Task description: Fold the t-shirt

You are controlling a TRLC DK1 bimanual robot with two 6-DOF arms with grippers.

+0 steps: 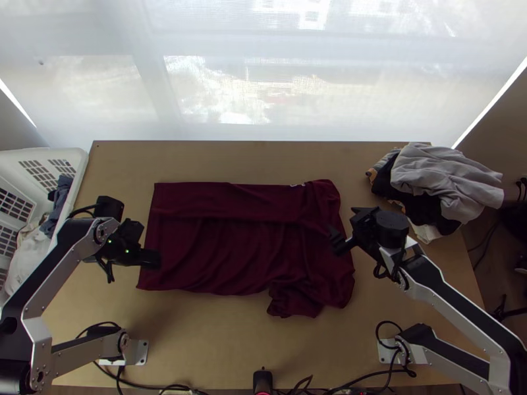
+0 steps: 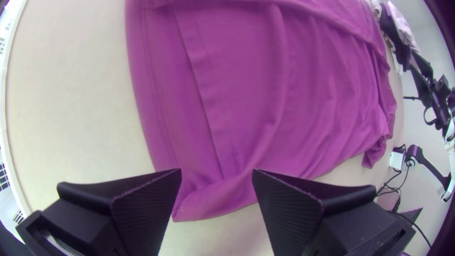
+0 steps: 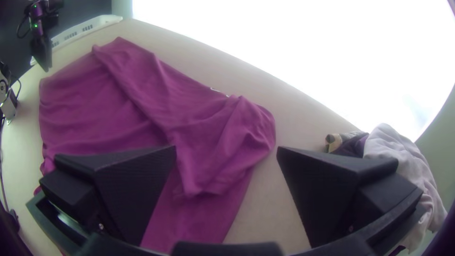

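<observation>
left tool [image 1: 149,243] and right tool [image 1: 343,224] gape wide near the maroon t-shirt [image 1: 224,247], its white marking [image 1: 297,185] unreadable.

Top cam: I look steeply down from high over near edge of table [image 1: 217,342]. Left wrist: close above t-shirt [image 1: 217,243], facing down. Right wrist: close, angled toward window [image 1: 217,92]. Both wrists share t-shirt.

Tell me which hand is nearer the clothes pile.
Right. The right hand is at the end of the shirt facing the clothes pile; the left hand is at the opposite end, near the basket.
</observation>
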